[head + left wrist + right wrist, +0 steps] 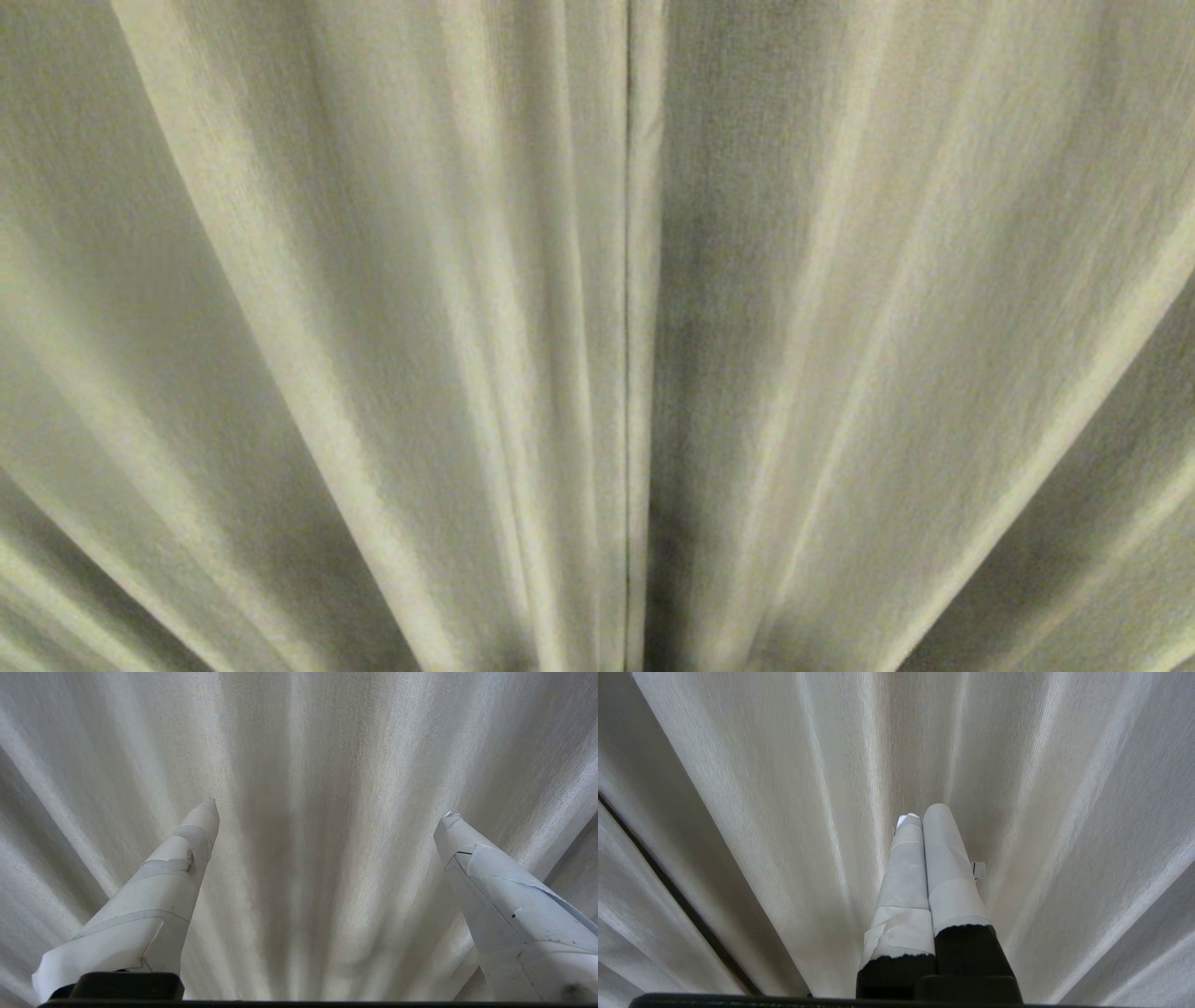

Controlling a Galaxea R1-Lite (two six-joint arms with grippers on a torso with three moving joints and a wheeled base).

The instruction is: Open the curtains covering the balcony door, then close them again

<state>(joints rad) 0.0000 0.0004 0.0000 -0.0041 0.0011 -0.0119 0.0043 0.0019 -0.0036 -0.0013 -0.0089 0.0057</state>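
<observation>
Curtains (373, 336) — two panels, edges meeting.

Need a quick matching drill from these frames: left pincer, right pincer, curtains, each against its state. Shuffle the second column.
Column one:
1. left pincer
2. right pincer
3. curtains

Column two:
A. drawn together, the edges meeting at a thin dark seam down the middle of the head view
B. fingers pressed together, nothing between them
C. fingers spread wide, pointing at the fabric, nothing between them

Pairs: 1-C, 2-B, 3-A
</observation>
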